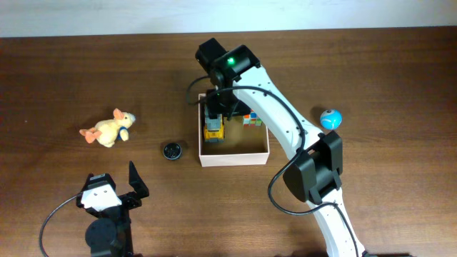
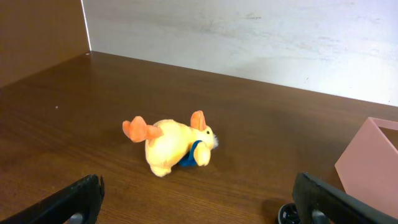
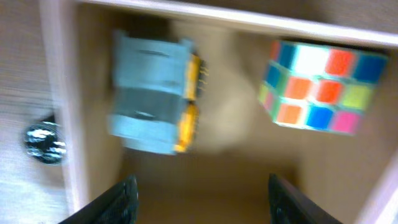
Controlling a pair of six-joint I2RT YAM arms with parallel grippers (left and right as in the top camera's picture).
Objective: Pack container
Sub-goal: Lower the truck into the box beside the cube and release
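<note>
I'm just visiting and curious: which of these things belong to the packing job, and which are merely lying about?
In the job: container, the toy truck and colour cube inside it, the right tool above it.
Lying about, perhaps yet to be packed: plush duck, small black disc, blue ball.

Looks like a robot lab: bare wood table point(image 1: 400, 64), plain white wall point(image 2: 249, 37), left arm point(image 1: 106, 218), right arm point(image 1: 282, 118), toy duck point(image 1: 108, 129).

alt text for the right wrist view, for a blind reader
Blurred view down into the container holding a grey-yellow toy truck and a colourful puzzle cube. The right gripper hangs above, jaws open; a small dark disc lies outside the wall.
</note>
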